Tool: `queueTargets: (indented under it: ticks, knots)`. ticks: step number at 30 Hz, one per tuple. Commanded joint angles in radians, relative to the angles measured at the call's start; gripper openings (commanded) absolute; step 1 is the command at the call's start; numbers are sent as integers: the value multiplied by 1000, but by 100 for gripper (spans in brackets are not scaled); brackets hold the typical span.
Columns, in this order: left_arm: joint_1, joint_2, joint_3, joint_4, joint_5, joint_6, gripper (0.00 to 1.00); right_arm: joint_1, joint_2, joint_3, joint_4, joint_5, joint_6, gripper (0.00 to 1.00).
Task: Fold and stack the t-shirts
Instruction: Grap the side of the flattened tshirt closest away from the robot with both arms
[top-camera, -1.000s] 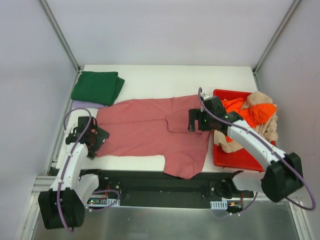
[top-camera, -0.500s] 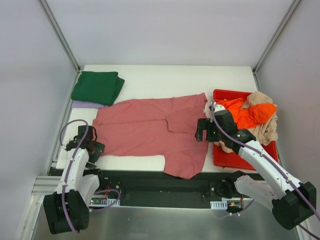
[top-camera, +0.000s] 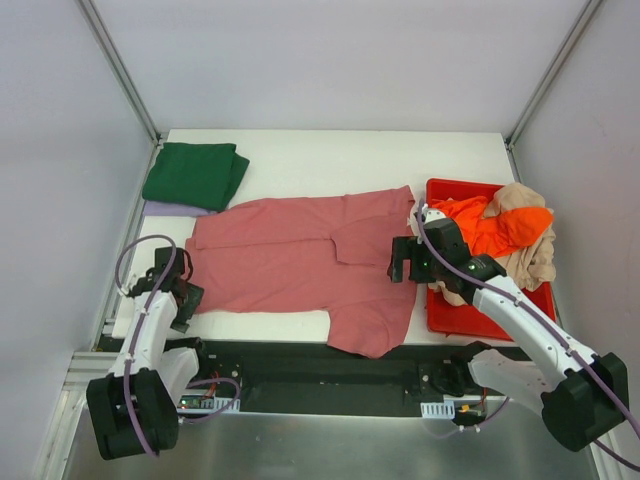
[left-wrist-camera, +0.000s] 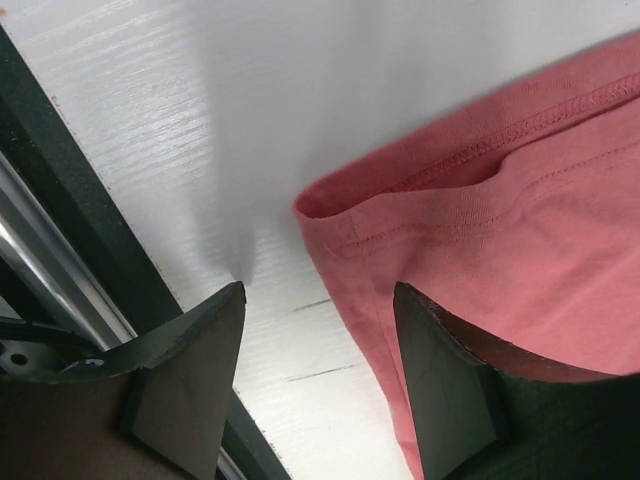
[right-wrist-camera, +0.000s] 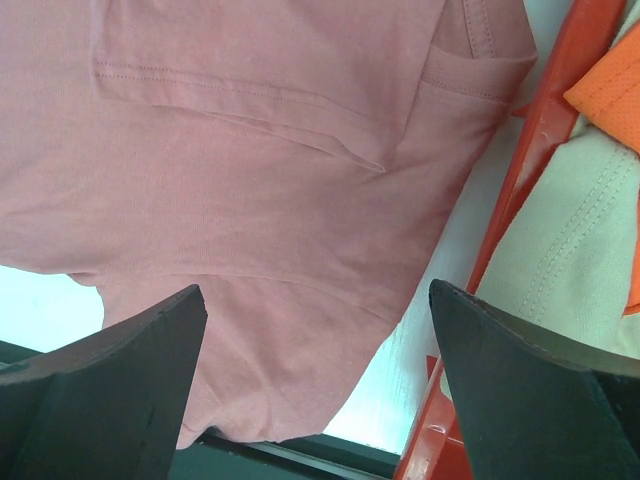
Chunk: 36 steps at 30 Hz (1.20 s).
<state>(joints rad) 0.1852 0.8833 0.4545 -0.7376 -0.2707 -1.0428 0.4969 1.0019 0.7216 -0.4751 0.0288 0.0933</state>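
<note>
Your left gripper (left-wrist-camera: 318, 296) part open at rose shirt (top-camera: 290, 260) corner, table (top-camera: 300, 150) left edge, gripping nothing. Your right gripper (right-wrist-camera: 315, 292) wide open, empty, above rose shirt beside bin (top-camera: 470, 320).

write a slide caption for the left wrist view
Open left hand poised over the hemmed corner of a dusty rose-red cloth t-shirt on a white table

White shells, black joints and black base blocks (top-camera: 125, 415) mark both arms (top-camera: 150, 335), a purple cable (top-camera: 122, 268) looping behind the left end effector (top-camera: 185, 297) and the right end effector (top-camera: 398, 260), each tipped with dark, wedge-shaped fingers (right-wrist-camera: 110, 380).
</note>
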Motion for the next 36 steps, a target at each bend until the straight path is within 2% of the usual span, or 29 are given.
queueTargets:
  ticks: [1,3,11,15,17,18,19,23,27,32,36]
  knots:
    - [10,48,24,44,2,17,58,-1,-8,4,23,-9,8,96]
    - [11,72,18,56,21,20,52,-1,-11,6,23,-6,6,96]
    - [14,170,7,101,-9,29,47,-1,-46,-14,9,-53,-4,96]
    - [16,213,19,129,10,50,32,6,-81,-43,-5,-116,-13,96]
    - [16,224,30,139,8,59,19,14,-101,-60,-14,-141,-17,96]
    - [16,229,33,142,5,64,7,20,-109,-68,-19,-153,-17,96]
    - [16,229,38,144,4,67,0,26,-117,-73,-22,-170,-15,96]
    - [16,215,50,147,-4,87,0,75,-141,-83,-56,-179,-23,96]
    - [16,175,44,149,-10,95,0,176,-120,-41,-158,-106,-30,96]
    - [16,137,42,153,-15,113,0,406,-69,-50,-201,-46,49,99]
    - [16,123,36,158,4,133,0,644,-52,-51,-220,144,175,93]
